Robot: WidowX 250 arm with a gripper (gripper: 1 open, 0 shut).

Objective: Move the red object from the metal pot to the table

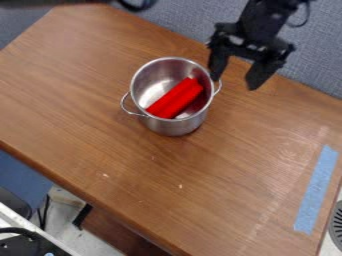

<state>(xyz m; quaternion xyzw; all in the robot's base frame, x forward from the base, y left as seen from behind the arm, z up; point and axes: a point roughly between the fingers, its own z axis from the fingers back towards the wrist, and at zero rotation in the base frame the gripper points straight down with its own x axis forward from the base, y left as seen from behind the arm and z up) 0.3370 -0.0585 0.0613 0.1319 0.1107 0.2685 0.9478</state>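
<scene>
The steel pot (pixel 170 96) stands upright on the brown bench (pixel 80 100), a little left of the middle and toward the far side. The red bar (pixel 177 97) lies inside it, slanted, its upper end leaning toward the pot's far right rim. One loop handle shows at the pot's near left. The gripper (pixel 239 72) hangs just right of the pot's far rim, its two dark fingers (pixel 218 66) spread wide and pointing down, holding nothing. The left finger sits close beside the rim. A blue tape strip (pixel 314 187) lies near the bench's right edge.
</scene>
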